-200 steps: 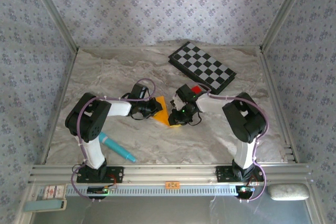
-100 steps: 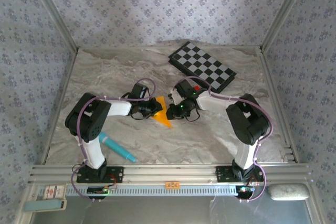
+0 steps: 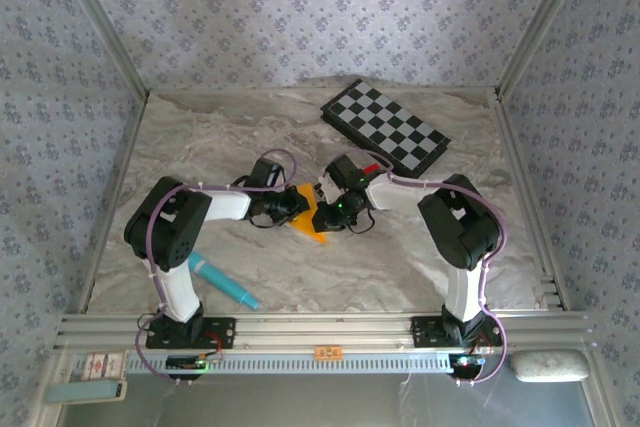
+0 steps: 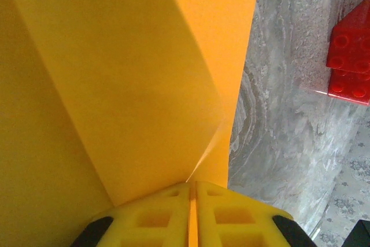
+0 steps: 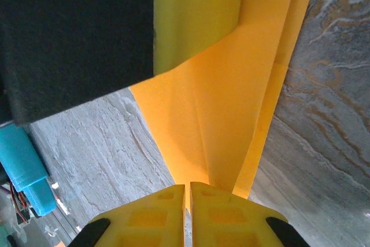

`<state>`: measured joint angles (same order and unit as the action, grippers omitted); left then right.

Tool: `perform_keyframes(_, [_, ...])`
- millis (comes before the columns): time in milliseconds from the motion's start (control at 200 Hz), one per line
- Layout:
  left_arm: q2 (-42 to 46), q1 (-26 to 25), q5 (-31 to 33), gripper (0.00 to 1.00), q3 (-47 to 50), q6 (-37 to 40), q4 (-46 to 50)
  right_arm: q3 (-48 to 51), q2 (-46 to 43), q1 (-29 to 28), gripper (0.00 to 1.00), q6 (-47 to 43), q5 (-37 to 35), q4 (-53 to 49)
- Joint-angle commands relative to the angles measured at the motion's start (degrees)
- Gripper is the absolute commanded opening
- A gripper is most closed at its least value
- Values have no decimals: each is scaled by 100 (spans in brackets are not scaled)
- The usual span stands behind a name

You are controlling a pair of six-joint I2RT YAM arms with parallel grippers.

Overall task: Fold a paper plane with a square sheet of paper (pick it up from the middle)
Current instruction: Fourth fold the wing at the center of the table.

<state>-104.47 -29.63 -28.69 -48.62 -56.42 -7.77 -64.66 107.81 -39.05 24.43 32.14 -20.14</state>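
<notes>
The orange-yellow paper (image 3: 310, 219) is folded into a narrow pointed plane shape with creases and is held between both grippers just above the marble table. My left gripper (image 3: 291, 205) is shut on its left side; in the left wrist view the yellow fingertips (image 4: 219, 215) pinch a fold of the paper (image 4: 133, 79), whose flaps spread away from the jaws. My right gripper (image 3: 337, 211) is shut on the right side; in the right wrist view the creased paper (image 5: 231, 102) runs down between the closed fingertips (image 5: 156, 215).
A small red block (image 3: 372, 168) lies just behind the right gripper, and also appears on the table as the red block (image 4: 350, 56). The black-and-white checkerboard (image 3: 385, 128) lies at the back right. A teal marker (image 3: 225, 282) rests front left. The left gripper's body (image 5: 75, 33) is close to the right one.
The right gripper has moved left toward the left gripper, and the paper between them has kept about the same length and pointed shape. The left arm has barely moved.
</notes>
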Motion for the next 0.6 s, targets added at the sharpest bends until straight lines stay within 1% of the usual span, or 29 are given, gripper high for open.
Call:
perform_keyframes(0, [-236, 46, 267, 11, 15, 55, 610, 24, 122, -39, 12, -47, -59, -270])
perform_keyframes(595, [-250, 45, 355, 11, 45, 23, 697, 138, 336, -52, 13, -52, 55, -368])
